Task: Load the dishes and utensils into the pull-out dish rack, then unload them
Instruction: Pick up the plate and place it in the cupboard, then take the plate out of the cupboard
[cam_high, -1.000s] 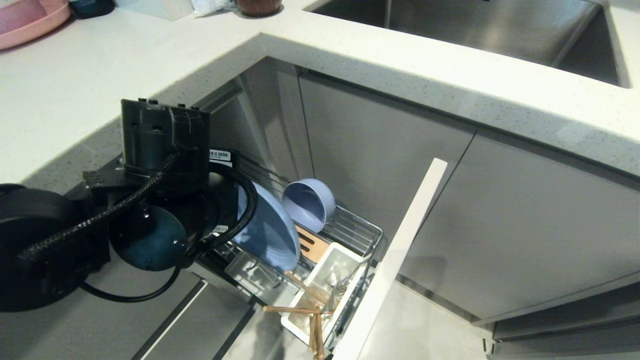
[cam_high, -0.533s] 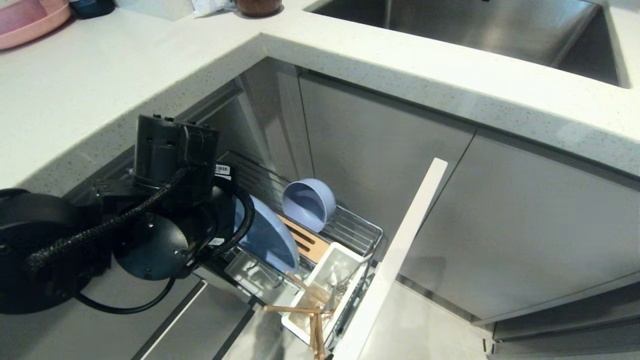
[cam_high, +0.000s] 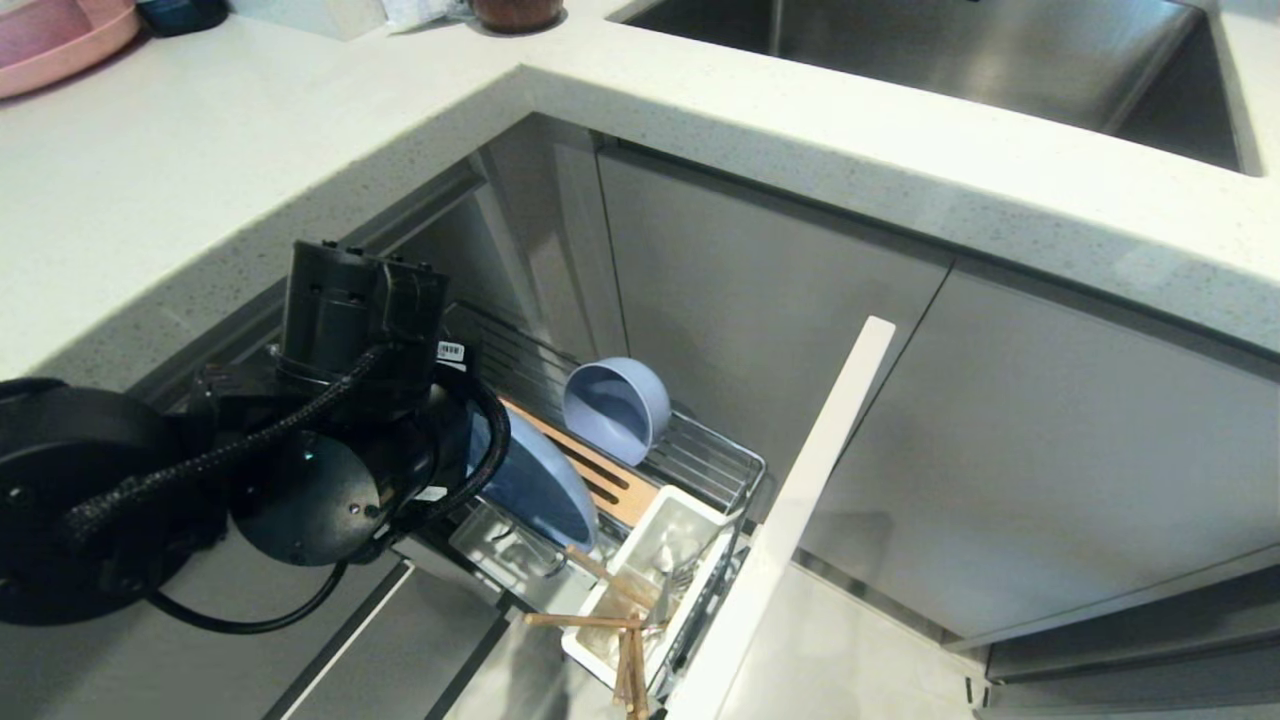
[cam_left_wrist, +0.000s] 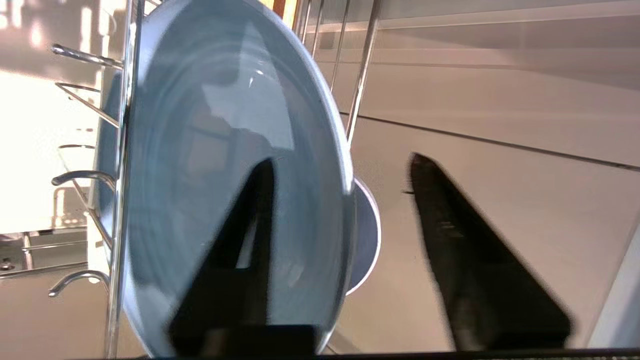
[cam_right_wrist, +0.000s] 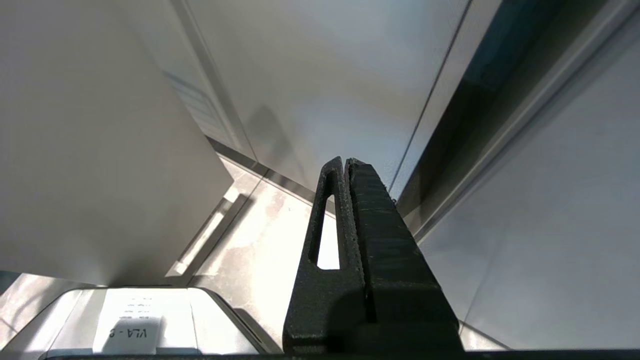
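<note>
The light-blue plate (cam_high: 540, 480) stands on edge in the pull-out dish rack (cam_high: 715, 455), between upright prongs (cam_left_wrist: 80, 175). My left gripper (cam_left_wrist: 344, 160) is open and straddles the plate's (cam_left_wrist: 210, 125) rim. One finger (cam_left_wrist: 240, 250) lies over its inner face and the other finger (cam_left_wrist: 465, 240) stands clear on the outer side. In the head view my left wrist hides the jaws. The light-blue bowl (cam_high: 615, 408) lies tipped on the rack's far end. Chopsticks (cam_high: 630, 650) and silver utensils (cam_high: 668, 560) sit in the white cup (cam_high: 690, 520). My right gripper (cam_right_wrist: 345, 160) is shut, parked low.
The rack's tall cabinet front (cam_high: 800, 500) juts out to the right of the rack. A white counter (cam_high: 300, 120) wraps above, with a steel sink (cam_high: 950, 60) at the back right and a pink plate (cam_high: 50, 45) at the far left.
My left arm has sunk toward the rack with the plate, which now sits lower between the prongs. More of the wooden strip shows behind it.
</note>
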